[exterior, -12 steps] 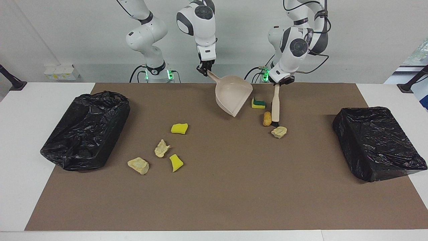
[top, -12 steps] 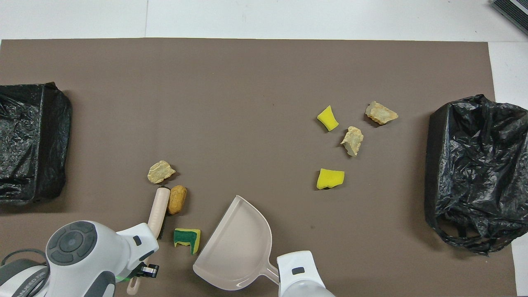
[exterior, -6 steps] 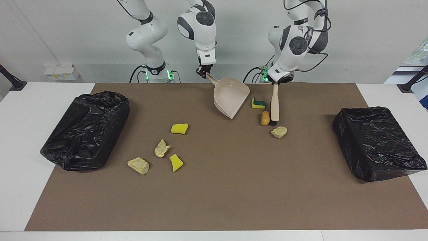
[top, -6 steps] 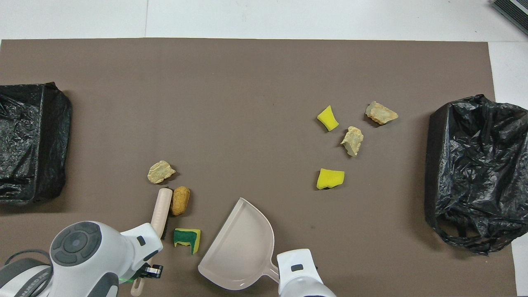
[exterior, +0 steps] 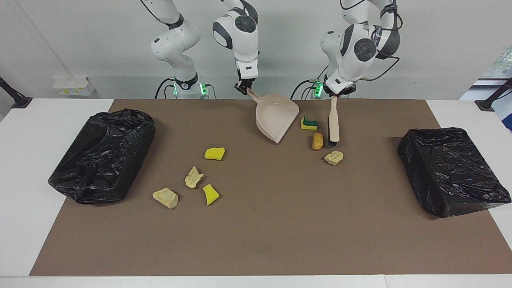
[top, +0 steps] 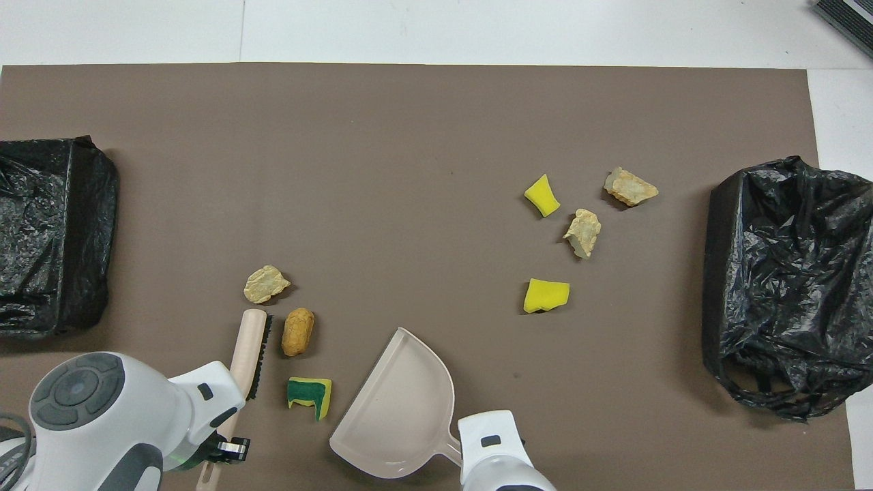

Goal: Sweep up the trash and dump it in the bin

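Right now the left gripper [exterior: 334,95] is closed on the brush [exterior: 333,125] handle, bristles hanging just beside the bread lump [exterior: 317,141], with the green-backed sponge [exterior: 309,123] and a pale chunk [exterior: 334,157] close by on the tabletop [exterior: 280,224]. Beside it the right gripper [exterior: 242,87] clamps the dustpan [exterior: 276,117] handle, the pan tilted mouth-down near that sponge. Four more scraps [exterior: 194,177] lie well apart from both grippers, near the bin [exterior: 104,156] at the right arm's end.
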Robot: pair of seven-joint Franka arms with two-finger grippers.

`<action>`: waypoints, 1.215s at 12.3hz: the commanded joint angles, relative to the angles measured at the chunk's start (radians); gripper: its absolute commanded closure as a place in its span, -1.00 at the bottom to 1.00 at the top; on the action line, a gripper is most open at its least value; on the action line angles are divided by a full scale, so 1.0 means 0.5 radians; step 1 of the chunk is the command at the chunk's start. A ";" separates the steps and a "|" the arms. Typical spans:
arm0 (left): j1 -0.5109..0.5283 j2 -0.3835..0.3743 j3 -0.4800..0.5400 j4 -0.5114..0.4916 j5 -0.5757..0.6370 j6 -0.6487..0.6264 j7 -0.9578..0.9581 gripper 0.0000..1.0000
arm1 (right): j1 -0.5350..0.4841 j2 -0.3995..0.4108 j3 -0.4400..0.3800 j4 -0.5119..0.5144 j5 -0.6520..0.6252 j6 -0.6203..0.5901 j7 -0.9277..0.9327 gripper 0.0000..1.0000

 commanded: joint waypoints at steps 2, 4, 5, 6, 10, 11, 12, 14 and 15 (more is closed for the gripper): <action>-0.039 0.024 -0.017 -0.099 -0.030 0.173 -0.033 1.00 | -0.007 0.032 0.000 -0.003 0.039 0.059 -0.060 1.00; -0.137 0.024 -0.020 -0.099 -0.040 0.182 -0.048 1.00 | -0.007 0.032 0.000 -0.003 0.039 0.059 -0.063 1.00; -0.183 0.024 -0.020 -0.096 -0.076 0.182 -0.094 1.00 | -0.007 0.032 0.000 -0.003 0.039 0.059 -0.060 1.00; -0.286 0.027 -0.020 -0.099 -0.113 0.198 -0.164 1.00 | -0.007 0.032 0.000 -0.003 0.039 0.059 -0.057 1.00; -0.685 0.104 -0.020 -0.075 -0.328 0.369 -0.501 1.00 | -0.004 0.038 0.000 0.003 0.039 0.090 -0.057 1.00; -0.805 0.110 -0.020 -0.050 -0.374 0.394 -0.609 1.00 | -0.007 0.041 0.000 0.003 0.039 0.096 -0.057 1.00; -0.906 0.122 -0.020 0.001 -0.404 0.391 -0.695 1.00 | -0.007 0.041 0.000 0.003 0.039 0.096 -0.057 1.00; -1.026 0.196 -0.020 0.124 -0.405 0.354 -0.839 1.00 | -0.007 0.041 0.000 0.003 0.039 0.099 -0.057 1.00; -1.036 0.196 -0.020 0.161 -0.405 0.348 -0.873 1.00 | -0.007 0.044 0.000 0.003 0.039 0.099 -0.057 1.00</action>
